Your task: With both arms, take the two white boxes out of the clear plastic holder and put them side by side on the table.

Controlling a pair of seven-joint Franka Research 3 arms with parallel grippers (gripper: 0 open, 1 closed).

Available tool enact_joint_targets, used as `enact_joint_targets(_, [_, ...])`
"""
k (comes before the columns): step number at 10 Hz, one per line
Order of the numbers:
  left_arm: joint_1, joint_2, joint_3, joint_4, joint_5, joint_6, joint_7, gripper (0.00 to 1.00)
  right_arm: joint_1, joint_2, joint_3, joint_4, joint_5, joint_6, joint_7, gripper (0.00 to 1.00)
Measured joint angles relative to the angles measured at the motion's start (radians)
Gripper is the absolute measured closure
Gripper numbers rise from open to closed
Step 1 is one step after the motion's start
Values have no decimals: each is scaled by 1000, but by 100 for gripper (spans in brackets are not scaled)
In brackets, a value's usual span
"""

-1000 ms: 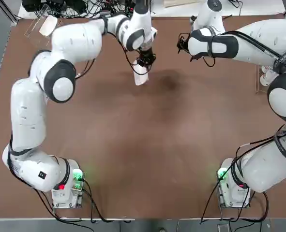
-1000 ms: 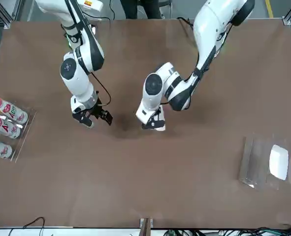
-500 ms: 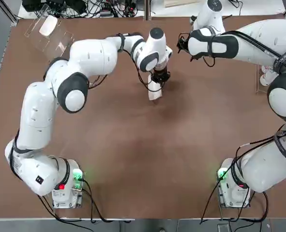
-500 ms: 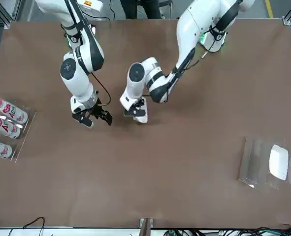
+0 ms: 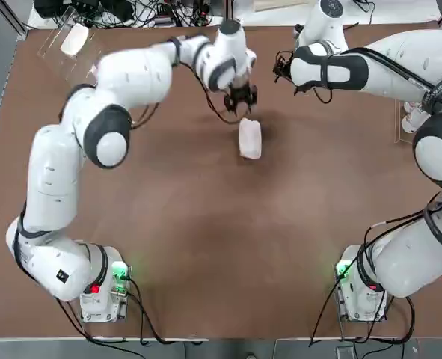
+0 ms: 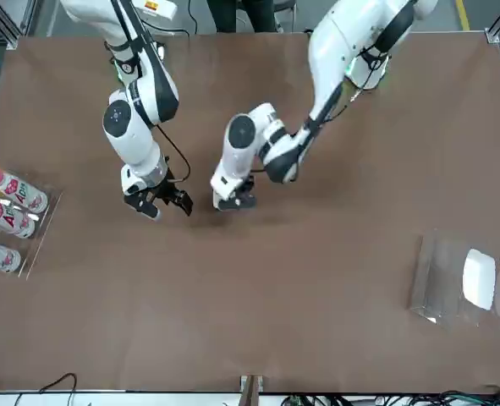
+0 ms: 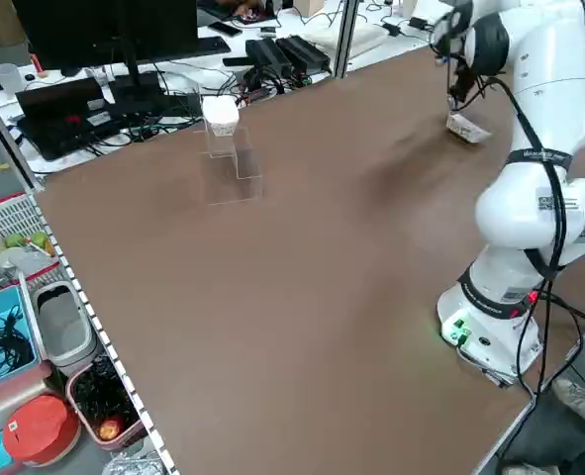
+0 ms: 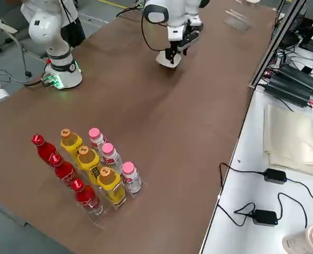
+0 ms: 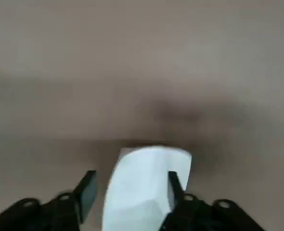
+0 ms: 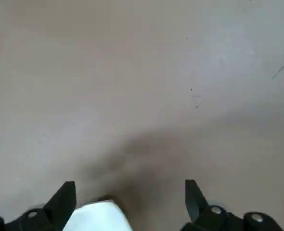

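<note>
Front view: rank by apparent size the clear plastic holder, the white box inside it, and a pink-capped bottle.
1. Clear acrylic slotted holder, clearly largest.
2. and 3. Small rounded white box in it and white pink-capped bottle at the left edge of the view: look alike; not ranked.

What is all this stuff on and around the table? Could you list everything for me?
White boxes: two; one lying mid-table, one in the clear holder.
Clear holder: one, see-through, far left corner.
Bottle rack: red, yellow and pink-capped bottles, right edge.
Table: brown.
Cables and monitor: black, on the bench behind the table.
Bins: blue, white, red, on the floor to the left.
Left end effector: open, just above the freed box.
Right end effector: open, hovering beside it.
</note>
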Motion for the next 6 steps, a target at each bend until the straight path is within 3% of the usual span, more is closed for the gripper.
enact_joint_targets(2, [153,-104,-4,4,-12,-148,35,3,2,0,3,0,0,0,0,0])
enact_joint_targets(4, [277,-193,-3,-4,14,-340,158,9,7,9,6,-1,0,22,0,0])
enact_joint_targets(6, [361,-235,-3,-13,179,-477,305,10,35,49,9,-8,0,91,0,0])
